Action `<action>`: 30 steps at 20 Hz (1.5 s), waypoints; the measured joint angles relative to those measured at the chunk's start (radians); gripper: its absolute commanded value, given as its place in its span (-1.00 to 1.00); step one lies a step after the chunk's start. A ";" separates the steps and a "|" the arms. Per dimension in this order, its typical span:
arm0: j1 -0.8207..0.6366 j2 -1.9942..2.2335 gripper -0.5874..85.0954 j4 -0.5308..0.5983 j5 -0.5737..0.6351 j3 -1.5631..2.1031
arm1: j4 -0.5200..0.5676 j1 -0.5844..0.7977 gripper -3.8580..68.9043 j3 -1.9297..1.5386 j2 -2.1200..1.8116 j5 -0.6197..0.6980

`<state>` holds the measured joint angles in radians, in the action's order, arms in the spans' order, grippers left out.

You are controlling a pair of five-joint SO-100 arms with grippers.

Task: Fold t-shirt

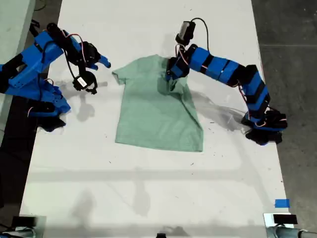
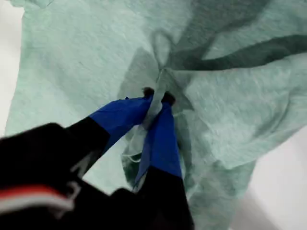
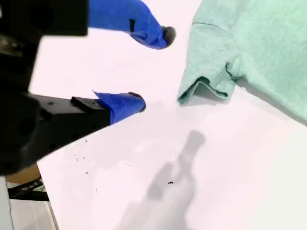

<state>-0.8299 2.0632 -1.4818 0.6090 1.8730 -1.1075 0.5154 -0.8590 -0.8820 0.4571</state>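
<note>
On the white table (image 1: 148, 188) the t-shirt (image 1: 153, 111) lies mostly flat, near the middle and a touch toward the far end in the exterior view, pale mint green and wrinkled. Its edge on the exterior view's right is folded in over the body, and a lifted ridge of cloth throws a dark shadow near the collar.

And there is my first gripper (image 1: 172, 74), reaching in from the exterior view's right, right down on the upper part of the shirt. Its wrist view settles it: my first gripper (image 2: 159, 98) has its two blue fingers (image 2: 163, 139) pinched together with a bunched fold of the t-shirt (image 2: 72, 62) caught between them, the fabric pulled up into a small peak at the tips.

Over on the exterior view's left, my second gripper (image 1: 96, 74) hangs above bare table, just beside the shirt's sleeve but apart from it. In its wrist view my second gripper (image 3: 151, 69) stands with its jaws spread wide, nothing between them, and the t-shirt (image 3: 259, 52) sleeve hem lies close by with its edge curled up. The gripper's shadow falls on the table (image 3: 230, 191) below.
</note>
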 measured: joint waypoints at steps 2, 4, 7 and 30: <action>0.000 0.000 -0.45 0.009 0.000 0.000 | 0.023 -0.009 -0.06 0.000 0.020 -0.006; 0.000 -0.006 -0.43 0.014 0.000 0.000 | -0.018 -0.017 0.29 0.032 0.021 -0.020; 0.000 -0.051 -0.43 0.041 0.000 0.000 | -0.155 -0.017 0.09 0.072 -0.020 0.011; -0.114 -1.118 -0.98 0.063 -0.023 -0.603 | -0.410 -0.084 -0.25 -0.341 -0.695 -0.014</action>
<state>-0.9434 0.9449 -1.4189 0.5860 1.2701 -1.5171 0.4310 -1.1996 -1.5769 0.4433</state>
